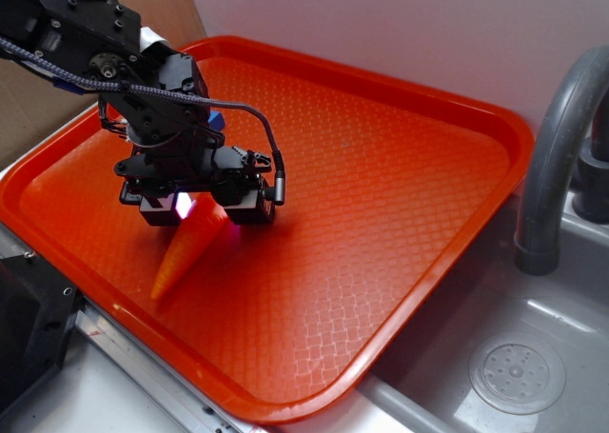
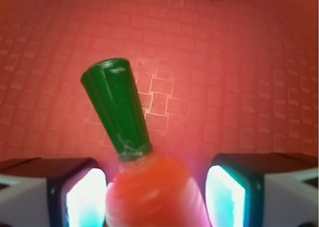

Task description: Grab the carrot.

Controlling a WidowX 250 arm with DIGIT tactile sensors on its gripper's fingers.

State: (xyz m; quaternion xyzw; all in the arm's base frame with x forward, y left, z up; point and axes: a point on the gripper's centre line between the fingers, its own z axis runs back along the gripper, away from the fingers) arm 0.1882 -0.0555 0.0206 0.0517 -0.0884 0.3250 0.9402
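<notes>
carrot [image 2: 149,192] lies on the orange tray [image 1: 419,147], thick end between the open fingers [image 2: 82,199], green top [image 2: 117,107] poking beyond them. they should close squarely on the ridged body, since the glossy taper could squirt out.

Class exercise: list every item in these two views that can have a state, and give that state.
carrot: lying on the tray, thick end between the fingers
gripper: lowered over carrot, open, fingers either side
tray: flat beside the sink
faucet: no water visible
</notes>
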